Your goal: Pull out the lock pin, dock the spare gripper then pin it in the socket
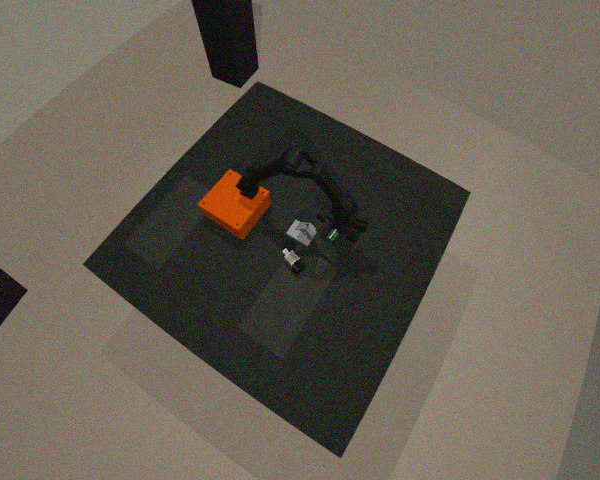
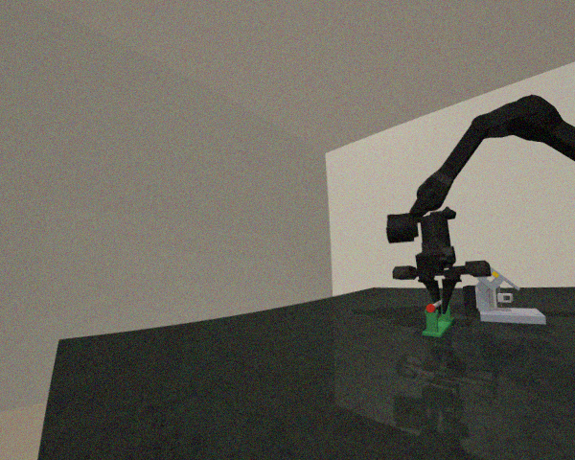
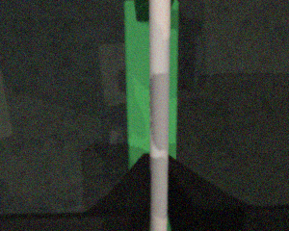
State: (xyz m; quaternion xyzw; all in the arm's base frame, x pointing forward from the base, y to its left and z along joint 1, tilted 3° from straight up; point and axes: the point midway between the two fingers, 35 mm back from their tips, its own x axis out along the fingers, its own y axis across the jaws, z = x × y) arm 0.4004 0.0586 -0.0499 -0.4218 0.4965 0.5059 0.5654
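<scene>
My gripper [image 2: 441, 305] [image 3: 154, 160] points down and is shut on the lock pin, a pale rod [image 3: 159, 111] with a red head [image 2: 429, 308]. The pin lies level along the green cradle [image 2: 432, 324] [image 3: 137, 82] [image 1: 332, 235], its head at the top of the front post. Whether it rests in the cradle or just above is unclear. The pale grey mount [image 1: 301, 232] [image 2: 513, 315] stands beside it, with an angled top bearing a yellow mark; no pin shows through it. The spare gripper [image 1: 291, 256], white and grey with a black end, lies beside the mount, partly hidden behind it in the exterior view.
The orange box [image 1: 233, 204] carries the arm's base, left of the mount in the top view. The arm arches from it past the mount to the cradle. The mount stands close to my gripper's right side in the exterior view. The dark table top [image 1: 197, 315] ends in straight edges.
</scene>
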